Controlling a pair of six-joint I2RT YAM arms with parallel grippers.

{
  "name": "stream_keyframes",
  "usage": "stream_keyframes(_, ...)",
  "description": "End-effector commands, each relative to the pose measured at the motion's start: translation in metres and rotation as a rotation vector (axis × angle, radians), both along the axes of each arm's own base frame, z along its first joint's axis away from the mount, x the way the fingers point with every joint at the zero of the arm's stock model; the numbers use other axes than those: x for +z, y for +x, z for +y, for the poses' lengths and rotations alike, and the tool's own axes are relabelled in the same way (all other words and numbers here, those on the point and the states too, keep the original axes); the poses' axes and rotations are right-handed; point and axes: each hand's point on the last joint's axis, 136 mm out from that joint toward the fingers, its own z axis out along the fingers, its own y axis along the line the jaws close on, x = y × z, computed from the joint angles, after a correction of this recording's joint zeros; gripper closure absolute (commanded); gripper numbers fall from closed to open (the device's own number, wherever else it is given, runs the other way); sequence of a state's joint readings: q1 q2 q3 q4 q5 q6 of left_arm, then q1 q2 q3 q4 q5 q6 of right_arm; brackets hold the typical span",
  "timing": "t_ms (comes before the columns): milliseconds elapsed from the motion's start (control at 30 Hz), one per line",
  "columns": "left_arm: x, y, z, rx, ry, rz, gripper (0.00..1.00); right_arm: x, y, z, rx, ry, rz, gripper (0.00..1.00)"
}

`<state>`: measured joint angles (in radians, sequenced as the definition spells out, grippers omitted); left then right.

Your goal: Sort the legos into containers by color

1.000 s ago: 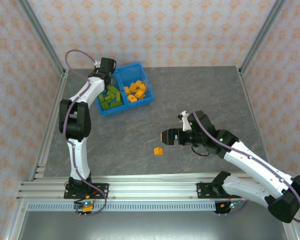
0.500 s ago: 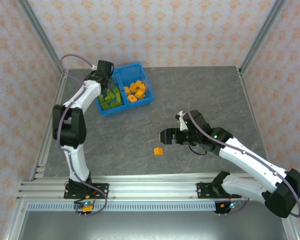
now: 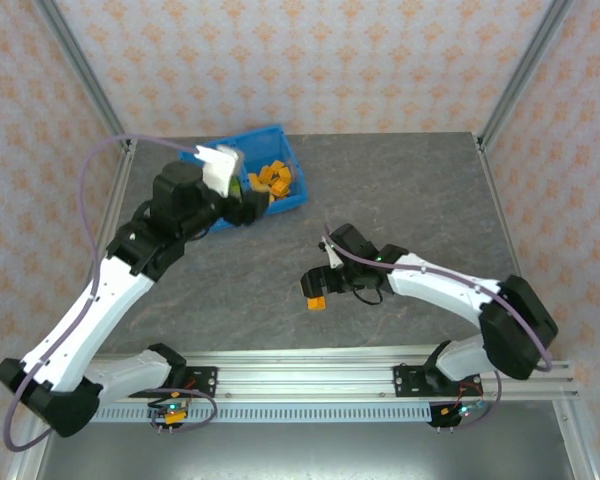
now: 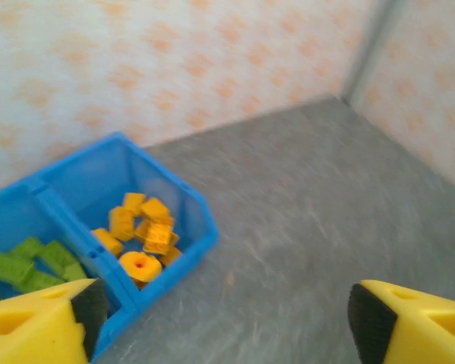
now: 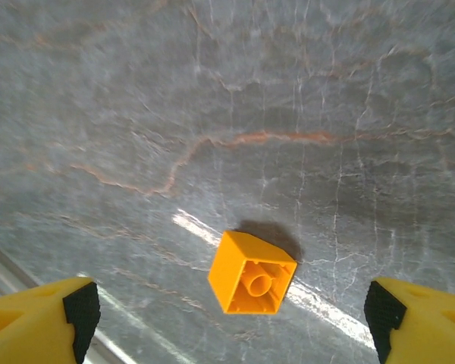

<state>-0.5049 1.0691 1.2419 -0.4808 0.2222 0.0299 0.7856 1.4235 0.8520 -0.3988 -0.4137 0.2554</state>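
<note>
**Q:** Top view?
**A:** Your right pincer [image 3: 316,286] hovers over one orange lego [image 3: 318,301] on the surface [image 3: 410,190], well apart from the bin [image 3: 294,162].
**Q:** Left wrist?
**A:** Your left pincer [image 4: 226,312] is released, empty, near the bin.
**Q:** Right wrist?
**A:** Released, straddling it. Expect it light, rigid, slick; clamp opposite flat walls.

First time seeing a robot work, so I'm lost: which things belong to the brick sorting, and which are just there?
Part of the job: blue bin; orange bricks in one compartment; green bricks in the other; loose orange brick on the table.
Just there: patterned walls; metal rail.
</note>
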Motion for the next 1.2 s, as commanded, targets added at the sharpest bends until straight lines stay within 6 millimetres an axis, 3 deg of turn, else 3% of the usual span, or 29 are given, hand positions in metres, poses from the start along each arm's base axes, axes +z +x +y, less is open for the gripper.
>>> stream_keyframes(0,-0.056,-0.075,-0.042,-0.485,0.246,0.021,0.03,-0.008,0.008,0.008,0.046,-0.033,-0.040,0.10)
stream_keyframes(167,-0.108,-0.137,-0.048,-0.847,0.530,-0.122,0.01,-0.033,-0.002,0.003,0.070,-0.138,0.025,0.14)
stream_keyframes(367,-0.134,-0.166,-0.052,-1.062,0.561,-0.230,0.01,-0.050,-0.025,0.001,0.063,-0.227,0.101,0.17)
stream_keyframes(633,-0.157,-0.180,-0.046,-1.135,0.579,-0.188,0.01,-0.067,-0.027,0.006,-0.020,-0.208,0.147,0.24)
stream_keyframes(933,-0.166,-0.181,-0.044,-1.130,0.583,-0.197,0.00,-0.087,-0.026,0.003,-0.163,-0.221,0.209,0.50)
stream_keyframes(1167,-0.174,-0.182,-0.041,-1.137,0.600,-0.176,0.00,-0.082,-0.015,0.008,-0.175,-0.217,0.169,0.59)
